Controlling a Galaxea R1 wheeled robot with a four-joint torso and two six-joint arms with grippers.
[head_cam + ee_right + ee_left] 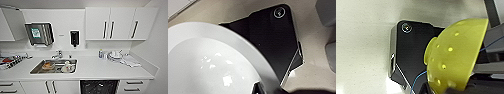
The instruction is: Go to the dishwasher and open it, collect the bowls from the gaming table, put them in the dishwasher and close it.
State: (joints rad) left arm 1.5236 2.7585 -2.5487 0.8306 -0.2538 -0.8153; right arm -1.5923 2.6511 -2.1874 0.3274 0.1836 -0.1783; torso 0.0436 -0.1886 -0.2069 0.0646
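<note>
Open dishwasher (pixel 98 87) under white counter (pixel 100 68), yellow-green bowl (pixel 453 56) clamped in left gripper, white bowl (pixel 210 62) by right gripper, its grip unclear

Dishwasher (pixel 99 87) open under counter, dark inside. Yellow-green bowl (pixel 453 55) tilted; white bowl (pixel 210 62) glossy.

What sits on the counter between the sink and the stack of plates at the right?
In the head view, a small bottle stands between the sink and the plates; otherwise the counter there is bare.
</note>
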